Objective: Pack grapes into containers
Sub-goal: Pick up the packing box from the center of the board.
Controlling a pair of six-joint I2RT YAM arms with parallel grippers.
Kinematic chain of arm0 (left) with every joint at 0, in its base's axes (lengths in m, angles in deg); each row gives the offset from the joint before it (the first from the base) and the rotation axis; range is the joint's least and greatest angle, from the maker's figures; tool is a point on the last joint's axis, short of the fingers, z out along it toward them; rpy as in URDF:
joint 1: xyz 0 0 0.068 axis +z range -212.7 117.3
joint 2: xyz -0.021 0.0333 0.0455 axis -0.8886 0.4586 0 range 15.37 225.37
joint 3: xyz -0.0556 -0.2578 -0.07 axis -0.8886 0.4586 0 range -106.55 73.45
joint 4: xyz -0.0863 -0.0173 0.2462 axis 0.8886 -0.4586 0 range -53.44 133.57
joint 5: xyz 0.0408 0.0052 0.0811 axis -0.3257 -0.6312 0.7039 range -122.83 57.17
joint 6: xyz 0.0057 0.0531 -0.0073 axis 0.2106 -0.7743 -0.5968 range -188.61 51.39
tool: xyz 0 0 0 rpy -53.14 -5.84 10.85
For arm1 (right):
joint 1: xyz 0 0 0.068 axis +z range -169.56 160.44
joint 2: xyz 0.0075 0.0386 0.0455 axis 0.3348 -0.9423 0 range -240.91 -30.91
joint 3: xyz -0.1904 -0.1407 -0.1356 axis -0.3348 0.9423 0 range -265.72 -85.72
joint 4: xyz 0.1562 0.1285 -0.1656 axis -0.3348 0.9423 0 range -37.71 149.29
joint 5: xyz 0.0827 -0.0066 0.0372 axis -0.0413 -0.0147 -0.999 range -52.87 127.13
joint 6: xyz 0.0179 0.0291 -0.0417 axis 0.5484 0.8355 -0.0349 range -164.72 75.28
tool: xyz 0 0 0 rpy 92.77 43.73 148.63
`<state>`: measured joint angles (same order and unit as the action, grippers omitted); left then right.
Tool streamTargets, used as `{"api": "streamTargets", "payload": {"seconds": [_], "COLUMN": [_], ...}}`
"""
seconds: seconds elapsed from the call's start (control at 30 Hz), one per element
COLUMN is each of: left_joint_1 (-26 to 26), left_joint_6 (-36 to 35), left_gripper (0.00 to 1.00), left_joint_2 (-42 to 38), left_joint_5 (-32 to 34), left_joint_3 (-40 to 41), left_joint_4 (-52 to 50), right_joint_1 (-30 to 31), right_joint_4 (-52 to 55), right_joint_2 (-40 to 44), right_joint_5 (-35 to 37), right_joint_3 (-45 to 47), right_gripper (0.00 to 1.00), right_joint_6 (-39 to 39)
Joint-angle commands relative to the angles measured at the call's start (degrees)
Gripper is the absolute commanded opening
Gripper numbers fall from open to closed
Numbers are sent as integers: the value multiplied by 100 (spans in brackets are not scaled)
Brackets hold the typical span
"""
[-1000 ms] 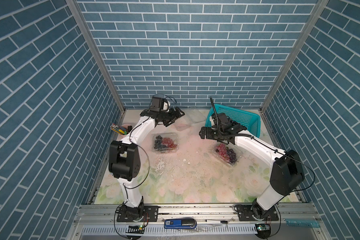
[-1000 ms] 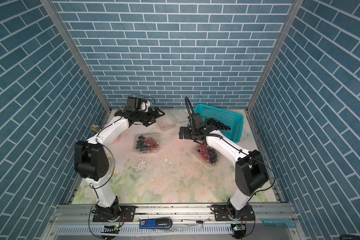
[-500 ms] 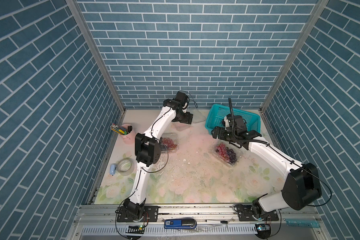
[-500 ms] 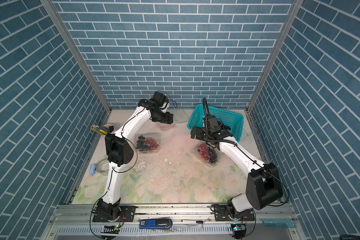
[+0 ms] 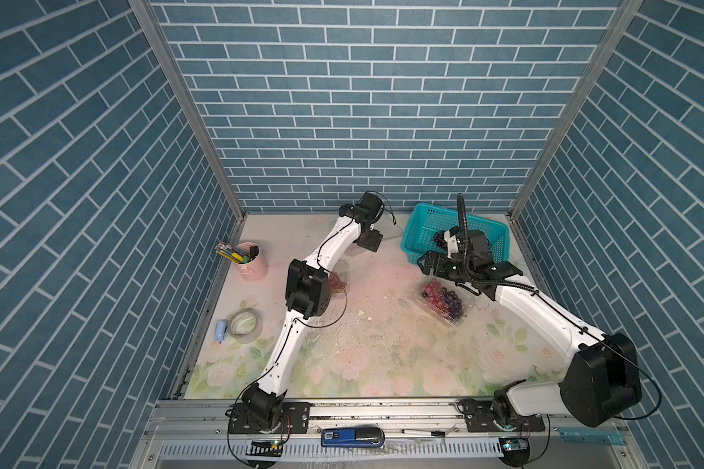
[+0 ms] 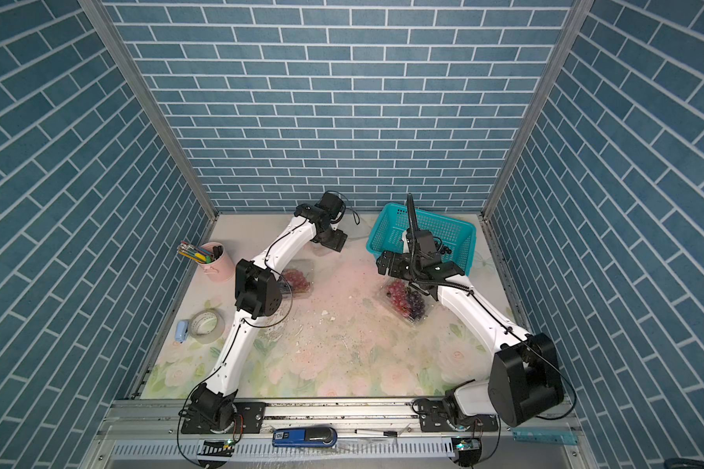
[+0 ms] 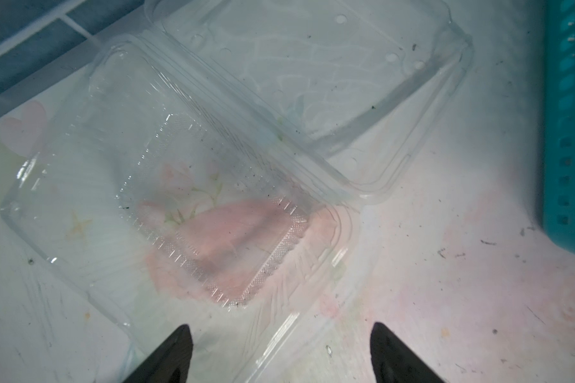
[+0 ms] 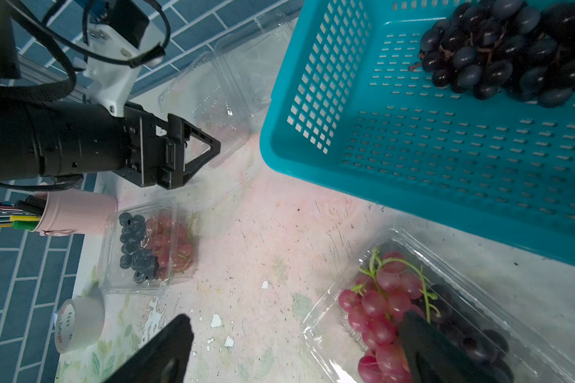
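Note:
An empty clear container (image 7: 166,185) lies at the back of the table with its lid (image 7: 329,76) folded open. My left gripper (image 7: 281,345) hovers open above its near corner, also seen in a top view (image 5: 368,243). My right gripper (image 8: 296,318) is open and holds nothing, near the basket's front corner in both top views (image 5: 425,264) (image 6: 383,264). Beneath it sits a closed container (image 8: 316,328) of red and dark grapes (image 8: 379,305). Another container (image 8: 146,245) with dark and red grapes stands beside the left arm. A dark grape bunch (image 8: 505,53) lies in the teal basket (image 8: 412,149).
A pink pen cup (image 5: 253,262) stands at the left edge, with a tape roll (image 5: 244,325) and a small blue object (image 5: 220,331) nearer the front. The back wall is close behind the empty container. Crumbs litter the floral mat.
The left arm has stretched toward the back and brought its gripper down over the empty container, the jaws narrowing slightly. The right gripper has shifted right, toward the basket.

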<state>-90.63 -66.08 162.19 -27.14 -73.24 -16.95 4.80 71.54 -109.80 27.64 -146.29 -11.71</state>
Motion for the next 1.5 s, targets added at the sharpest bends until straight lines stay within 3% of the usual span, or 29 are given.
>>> {"api": "streamTargets", "payload": {"seconds": [0.0,0.3,0.47,0.63,0.77,0.87,1.23,1.47], "left_joint_1": [19,25,46,59,83,101,146,142], "left_joint_6": [-147,-72,-77,-44,-48,-33,38,163], "left_gripper": [81,62,58,42,35,22,38,24], "left_joint_2": [168,75,188,171,253,339,474,345], "left_joint_5": [176,-198,-238,-169,-186,-188,-293,-371], "left_joint_3": [-114,309,228,235,155,-30,79,20], "left_joint_4": [-34,-16,-102,85,188,116,187,203], "right_joint_1": [-54,-156,-160,-168,-193,-219,-266,-297], "right_joint_4": [-35,-208,-367,-439,-423,-422,-597,-608], "right_joint_2": [67,-188,-276,-206,-63,22,58,127], "right_joint_5": [-148,-300,-408,-435,-371,-360,-407,-386], "right_joint_3": [-11,-130,-100,34,168,245,379,461], "right_gripper": [98,98,98,98,98,98,98,98], "right_joint_6": [126,228,319,371,364,372,451,452]}}
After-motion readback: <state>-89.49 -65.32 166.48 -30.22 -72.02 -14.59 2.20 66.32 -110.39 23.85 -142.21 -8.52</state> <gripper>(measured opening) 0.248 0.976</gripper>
